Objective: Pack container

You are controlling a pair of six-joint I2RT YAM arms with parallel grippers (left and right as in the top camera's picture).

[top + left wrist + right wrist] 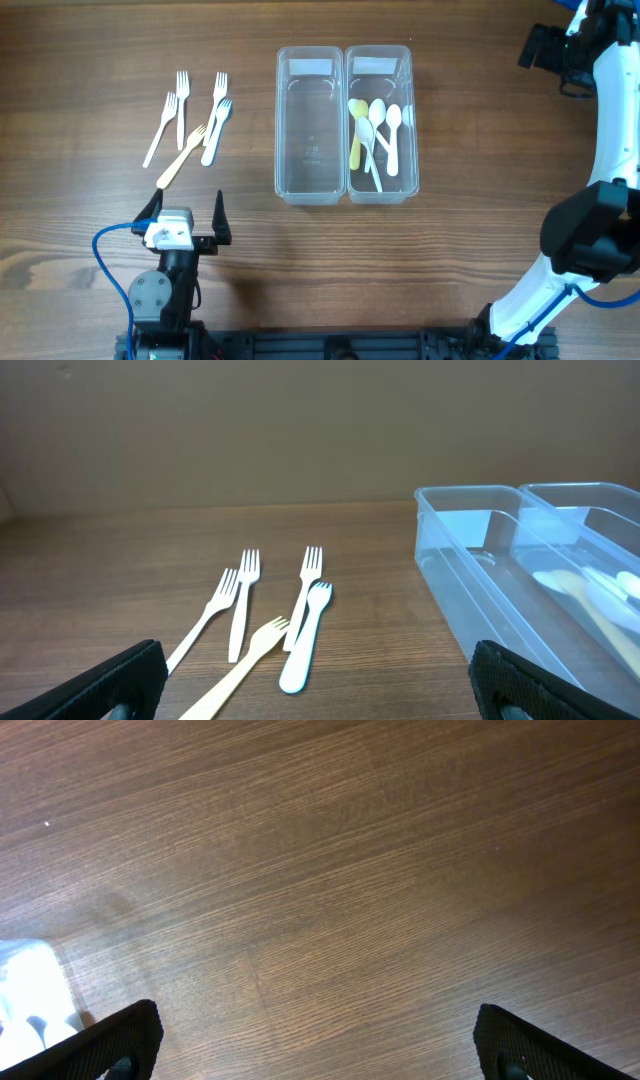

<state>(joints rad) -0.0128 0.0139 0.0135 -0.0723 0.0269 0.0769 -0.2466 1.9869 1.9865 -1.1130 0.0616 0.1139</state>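
- A robotics lab bench: a left arm (pixel 165 290) and a right arm (pixel 610 120) are mounted at a wood-grain table (pixel 450 250).
- A blue cable (pixel 103 262) loops by the left arm's base; a black rail (pixel 330 345) lines the table's near edge.
- Plastic forks (pixel 181 110) and two clear containers (pixel 280 130) lie neatly set out before a plain beige wall (pixel 300 430).

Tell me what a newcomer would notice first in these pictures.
Mid-table, the clear left container stands empty right beside the right container, which holds a pile of spoons. Five forks lie loose to their left, just ahead of the open, empty left gripper.
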